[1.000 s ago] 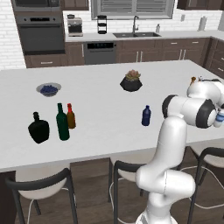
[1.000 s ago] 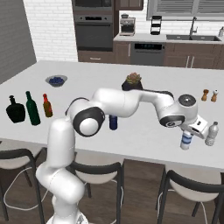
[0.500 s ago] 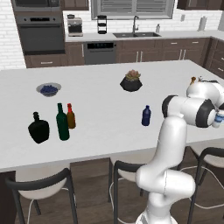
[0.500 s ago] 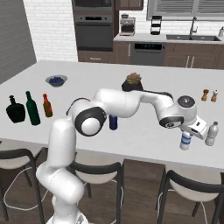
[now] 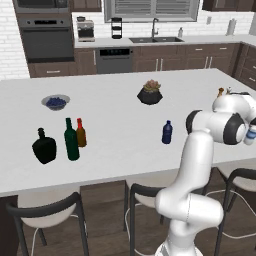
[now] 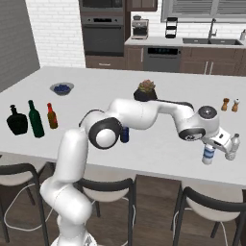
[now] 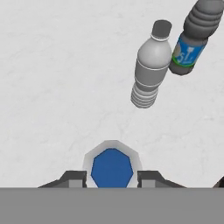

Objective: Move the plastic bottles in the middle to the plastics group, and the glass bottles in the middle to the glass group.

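Claw (image 7: 112, 177) clamped tight on the clear bottle with the blue label (image 6: 208, 154), way out at the right end of the white worktop (image 6: 96, 91), near its front edge. Hand view looks straight down on that bottle's blue top (image 7: 112, 167), one dark finger (image 7: 73, 178) pressed to each side. Just past it on the worktop, two more plastic ones: a plain grey bottle (image 7: 150, 70) and a darker bottle with a blue label (image 7: 194, 37), close together but not touching as far as can be told. From the right base view, one clear bottle (image 6: 232, 146) standing just beside the held one. Dark blue bottle (image 5: 167, 132) upright and alone around the middle of the worktop, well apart from everything else; partly tucked behind the arm in the right base view. Tall green bottle (image 5: 71, 139) over at the left end, right between the squat black flask (image 5: 44, 146) and the small amber bottle with the red cap (image 5: 80, 132), all three upright and bunched together. Further back, a small bowl of blue stuff (image 5: 55, 102) and a dark pot with a plant (image 5: 150, 93). Pair of shakers (image 6: 229, 104) toward the far right.
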Tool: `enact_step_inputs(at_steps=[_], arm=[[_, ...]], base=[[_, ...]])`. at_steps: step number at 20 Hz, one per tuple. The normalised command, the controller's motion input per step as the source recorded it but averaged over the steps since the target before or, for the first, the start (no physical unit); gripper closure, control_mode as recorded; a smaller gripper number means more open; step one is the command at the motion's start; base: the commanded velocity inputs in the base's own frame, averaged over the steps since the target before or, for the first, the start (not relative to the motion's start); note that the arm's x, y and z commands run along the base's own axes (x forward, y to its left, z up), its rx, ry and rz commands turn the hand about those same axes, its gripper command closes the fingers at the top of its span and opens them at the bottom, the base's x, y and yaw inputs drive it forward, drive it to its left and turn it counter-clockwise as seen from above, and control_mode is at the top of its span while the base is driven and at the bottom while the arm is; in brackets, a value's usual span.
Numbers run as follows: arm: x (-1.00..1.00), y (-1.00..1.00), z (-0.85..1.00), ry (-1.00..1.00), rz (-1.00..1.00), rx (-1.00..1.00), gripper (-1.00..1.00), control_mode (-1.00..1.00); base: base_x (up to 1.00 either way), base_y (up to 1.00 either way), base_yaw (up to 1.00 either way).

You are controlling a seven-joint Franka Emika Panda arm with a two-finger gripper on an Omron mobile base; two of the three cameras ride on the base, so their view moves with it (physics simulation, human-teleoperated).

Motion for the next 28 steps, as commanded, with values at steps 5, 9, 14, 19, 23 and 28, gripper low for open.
enact_step_inputs(at_steps=[5, 9, 14, 19, 23, 28], arm=[[0.20, -0.32, 0.00, 0.00, 0.00, 0.03, 1.00, -1.00], [0.11, -0.23, 0.00, 0.00, 0.00, 0.02, 1.00, -1.00], [0.01, -0.01, -0.08, 0.00, 0.00, 0.01, 1.00, -1.00], [0.01, 0.00, -0.31, 0.03, 0.00, 0.00, 1.00, -1.00], [0.00, 0.00, -0.28, 0.00, 0.00, 0.00, 1.00, -1.00], [0.00, 0.00, -0.34, 0.00, 0.00, 0.00, 1.00, -1.00]], base=[[0.00, 0.00, 0.00], [0.00, 0.00, 0.00], [0.00, 0.00, 0.00], [0.00, 0.00, 0.00], [0.00, 0.00, 0.00], [0.00, 0.00, 0.00]])
